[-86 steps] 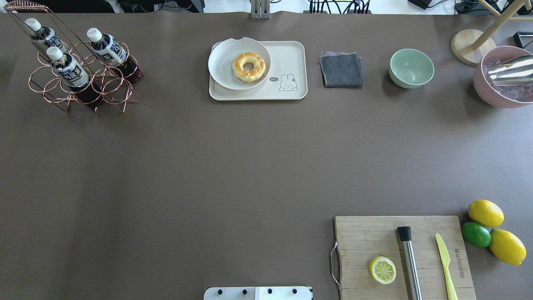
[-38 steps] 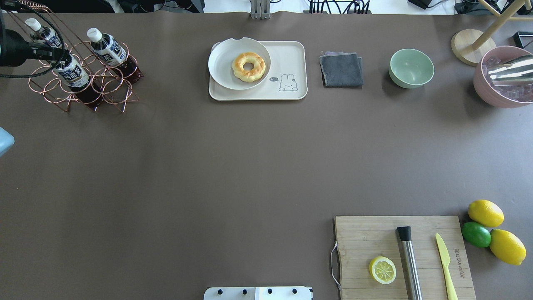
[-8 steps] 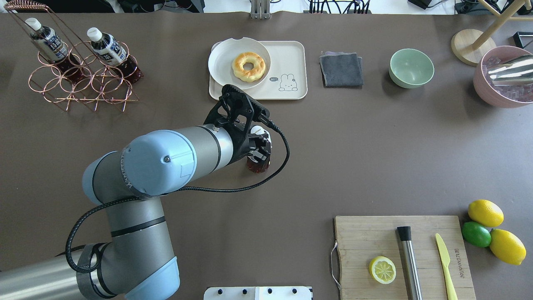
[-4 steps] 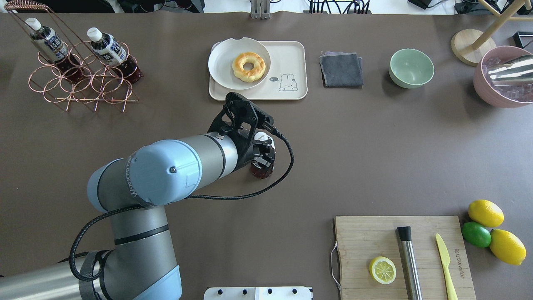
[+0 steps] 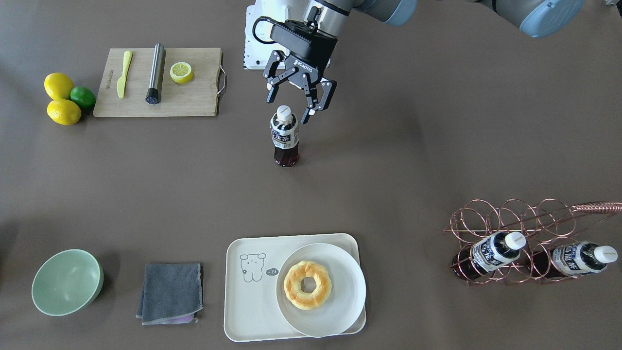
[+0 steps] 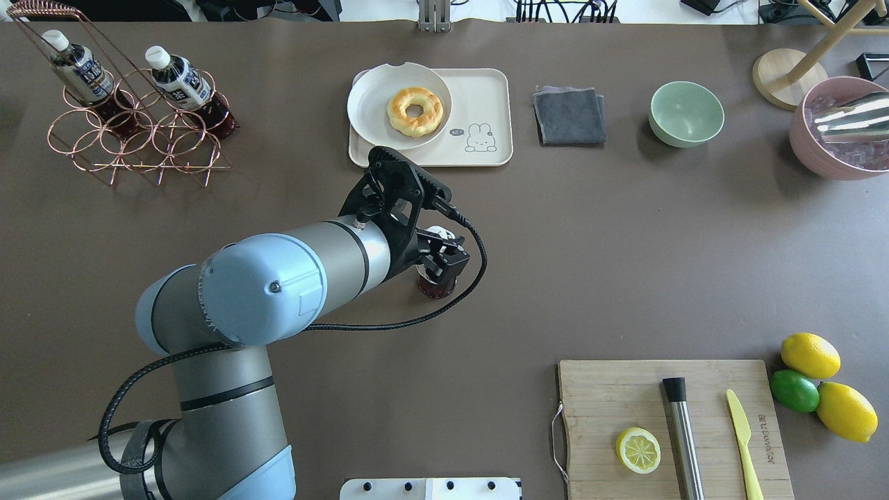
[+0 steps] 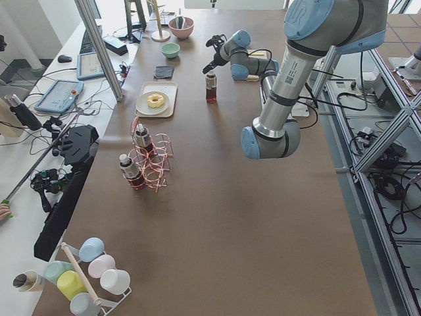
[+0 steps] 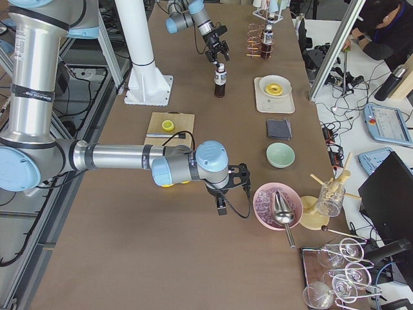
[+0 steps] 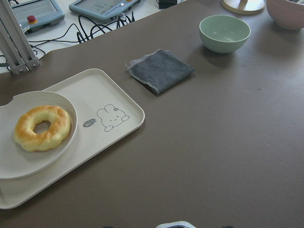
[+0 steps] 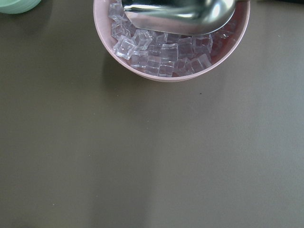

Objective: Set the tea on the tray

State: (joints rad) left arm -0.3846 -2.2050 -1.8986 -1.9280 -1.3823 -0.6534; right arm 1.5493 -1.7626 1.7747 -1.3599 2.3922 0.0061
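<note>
My left gripper point(image 5: 289, 107) hangs just over the cap of the tea point(image 5: 285, 138). Its jaws are spread wide and hold nothing, and the word ROBOTIQ is printed in white on its body. The tea stands upright on the bare table point(image 5: 437, 146) in mid-field, well apart from the tray point(image 5: 248, 301).

I read this as a staging spot. A bottle standing alone can be taken from above at the neck, with no copper wire rack point(image 5: 510, 218) around it, while the two other bottles point(image 5: 491, 250) lean in that rack's rings.

The plate point(image 5: 340, 301) with the doughnut point(image 5: 307, 285) covers one half of the tray and overhangs its rim. The free strip is on the side with the bear drawing point(image 9: 112, 117), but I judge the tea was meant for the bare table.

A small bubble beside the drawing reads "hi". The tea's navy-and-white label carries large characters I cannot read firmly. The cutting board point(image 6: 625, 396) has a mark too small to make out.

My right gripper point(image 8: 223, 201) hovers near the pink ice bowl point(image 10: 98, 26). Its jaws stand open.
</note>
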